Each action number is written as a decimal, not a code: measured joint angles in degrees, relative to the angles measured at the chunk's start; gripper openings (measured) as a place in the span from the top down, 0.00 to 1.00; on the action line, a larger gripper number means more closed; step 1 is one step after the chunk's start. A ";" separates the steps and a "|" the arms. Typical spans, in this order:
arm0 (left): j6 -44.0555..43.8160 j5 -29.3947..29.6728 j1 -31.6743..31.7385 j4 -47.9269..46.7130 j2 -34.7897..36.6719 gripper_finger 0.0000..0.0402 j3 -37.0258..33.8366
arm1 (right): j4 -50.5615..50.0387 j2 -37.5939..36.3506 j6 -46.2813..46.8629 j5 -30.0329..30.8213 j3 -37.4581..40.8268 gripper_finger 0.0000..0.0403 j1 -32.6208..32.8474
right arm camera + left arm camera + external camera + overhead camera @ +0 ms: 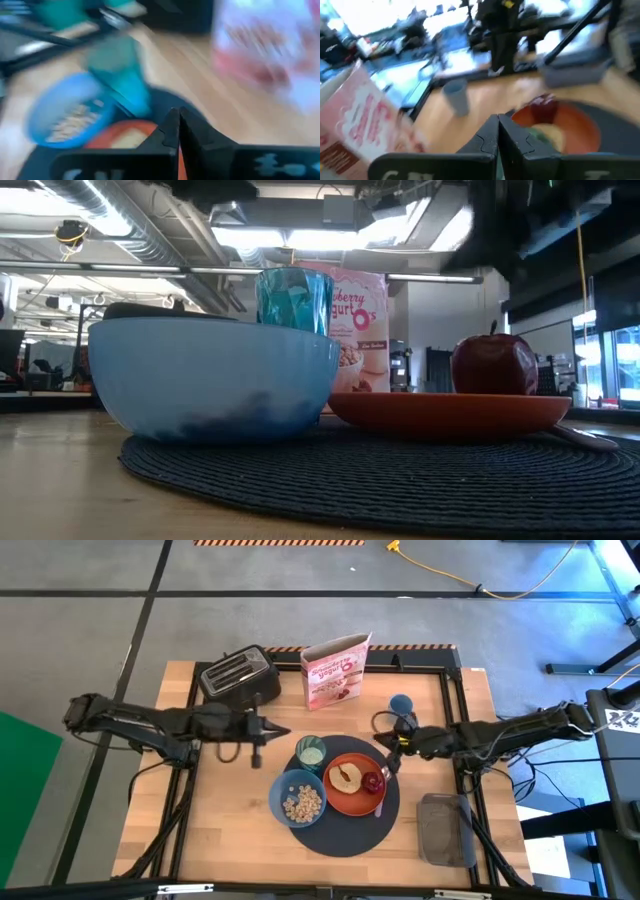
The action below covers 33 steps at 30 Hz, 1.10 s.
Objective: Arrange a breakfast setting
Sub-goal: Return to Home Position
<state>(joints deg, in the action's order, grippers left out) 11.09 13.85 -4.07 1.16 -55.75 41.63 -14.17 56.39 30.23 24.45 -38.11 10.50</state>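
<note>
Hanging low over the far right edge of the large round dark-grey mat (345, 836), the right gripper (388, 764) had its fingers pressed together on nothing. The left gripper (282, 732), likewise closed and empty, sat over bare table (230, 820) just beside the pale-green glass (311, 751). The bowl, glass, plate and spoon were laid on that mat, near centre table, so the danger looked to be in the exit! A low sideways sweep by the right arm could shove the orange plate (345, 803), set the small red apple (372, 782) rolling or flick the spoon (382, 804), and a dip from the left could topple the glass

Surfaces, big to small: the mat was coiled, ribbed weave, grippy. The blue bowl (279, 790) was smooth and deep, holding cereal. The plate was shallow and glossy, the glass faceted and translucent, the toast slice (347, 777) flat and pale, the apple shiny and round, the spoon slim
</note>
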 joint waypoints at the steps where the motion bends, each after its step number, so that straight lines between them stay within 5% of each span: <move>1: -0.03 -2.37 0.46 1.69 1.63 0.99 -1.29 | 3.92 -0.26 -4.99 -1.63 0.00 1.00 -0.02; 6: -1.58 -9.49 0.97 16.51 7.99 0.99 -10.46 | 26.54 0.17 -29.71 -17.52 1.96 1.00 -0.02; 10: -3.52 -5.63 -0.08 23.68 12.99 0.99 -18.21 | 40.82 0.47 -39.80 -30.17 6.16 1.00 -0.02; 21: -3.81 6.61 -2.01 11.06 31.79 0.99 -25.09 | 31.20 -7.83 -44.03 -34.81 7.49 1.00 -10.44; 33: -7.80 6.44 -1.95 1.81 39.48 0.99 -26.71 | 34.18 -12.62 -42.25 -39.20 14.11 1.00 -16.31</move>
<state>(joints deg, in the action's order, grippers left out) 3.30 20.29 -6.02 2.97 -16.27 14.92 20.01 43.77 -12.02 -14.75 -24.00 -5.81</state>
